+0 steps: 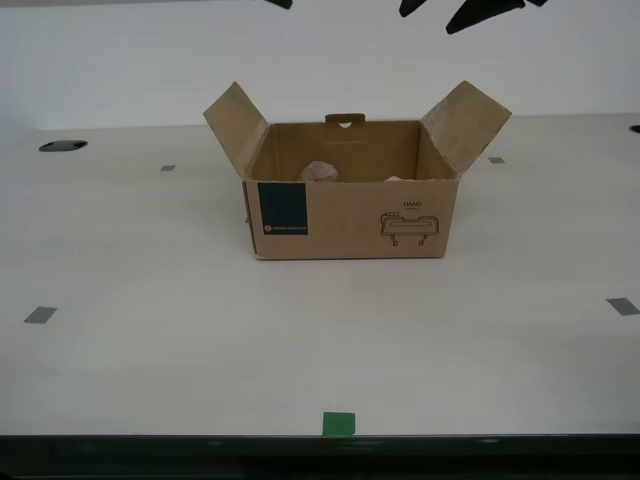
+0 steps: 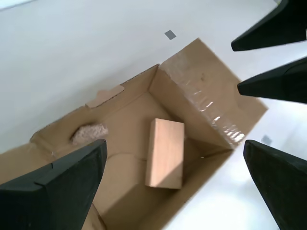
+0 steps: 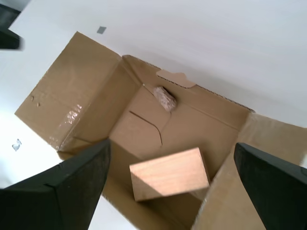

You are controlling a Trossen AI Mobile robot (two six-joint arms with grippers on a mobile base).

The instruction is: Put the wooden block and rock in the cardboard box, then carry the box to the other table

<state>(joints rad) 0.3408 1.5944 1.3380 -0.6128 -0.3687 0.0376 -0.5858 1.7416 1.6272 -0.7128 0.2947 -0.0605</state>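
Note:
The cardboard box stands open on a pale tabletop with a dark front edge, both side flaps spread. Inside lie the wooden block and the rock; the exterior view shows just the rock's top, near the back wall, and a sliver of the block. My second gripper hangs open above the box with nothing between its fingers. My first gripper is also open and empty over the box. Dark fingertips show at the exterior view's top edge. The other table is out of view.
Grey tape marks and a green one dot the tabletop. A dark round hole lies at the exterior view's far left. A white wall rises behind the table.

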